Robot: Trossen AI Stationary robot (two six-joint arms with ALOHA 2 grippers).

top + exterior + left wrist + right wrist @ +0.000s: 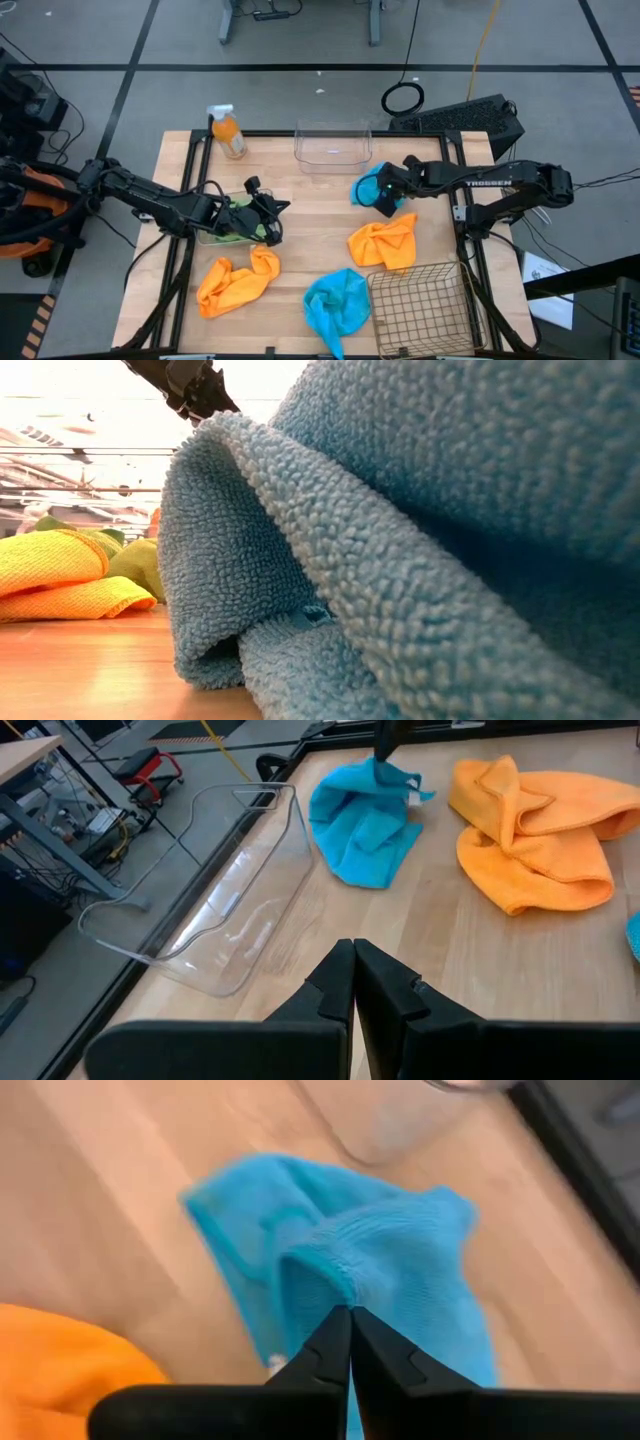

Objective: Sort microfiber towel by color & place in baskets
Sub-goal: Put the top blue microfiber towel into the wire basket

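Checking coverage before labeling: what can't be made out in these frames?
- Low view: the near blue towel fills the frame, hiding the baskets and most of the table.
- High view: the left hand covers the green towels; their count and the tub under them are unclear.
- High view: the wire basket is cut off by the bottom edge.
- Right wrist view: the right hand pinches a blue towel, blurred.

Looped matt cloth towel [420, 530]; smooth wood table [310, 215]; glossy clear plastic tub [215, 880].
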